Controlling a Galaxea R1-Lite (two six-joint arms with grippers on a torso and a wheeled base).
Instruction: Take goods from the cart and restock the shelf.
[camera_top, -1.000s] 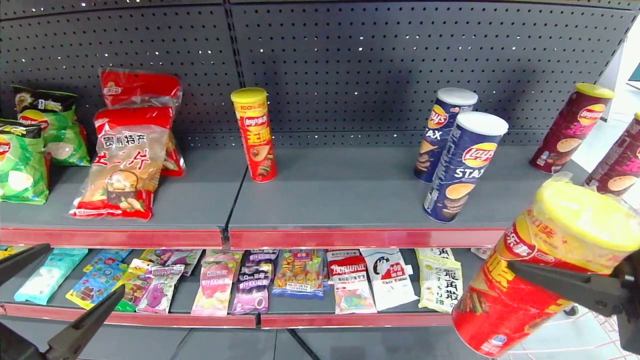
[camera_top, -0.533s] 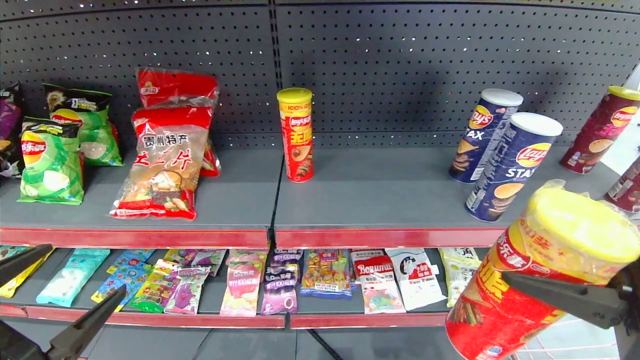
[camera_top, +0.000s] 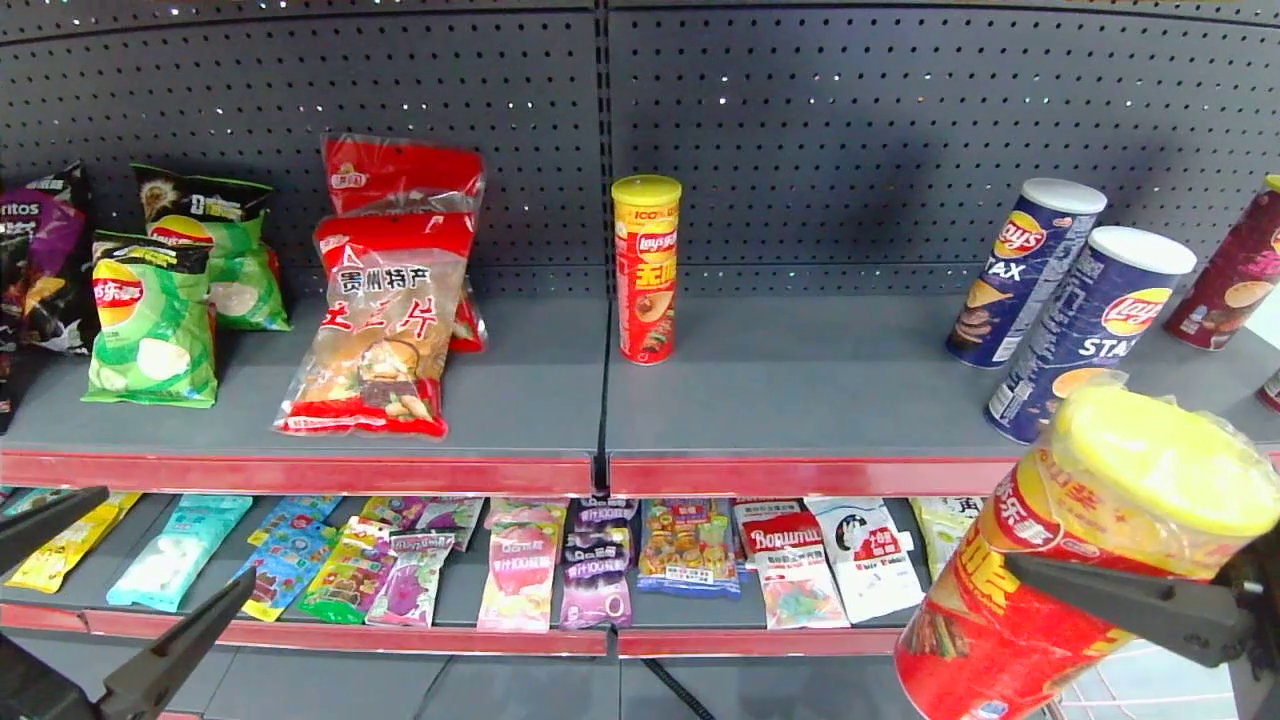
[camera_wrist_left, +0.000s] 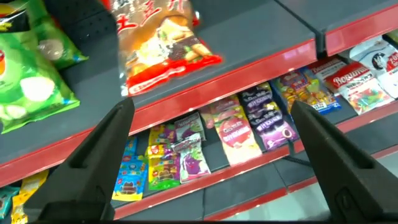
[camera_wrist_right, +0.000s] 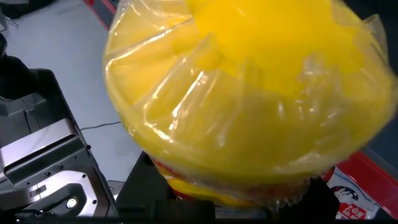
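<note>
The red can (camera_top: 960, 650) looked like glossy printed card, its yellow plastic lid (camera_wrist_right: 261, 37) under crinkled clear film (camera_wrist_right: 205, 143). The shelf board (camera_top: 800, 390) was matt grey metal, with a shiny red front strip (camera_top: 800, 476) and a dull perforated back panel (camera_top: 850, 130). The big snack bag (camera_top: 380, 330) was slick clear plastic. The left gripper (camera_wrist_left: 211, 106) seemed to be matt black plastic.
</note>
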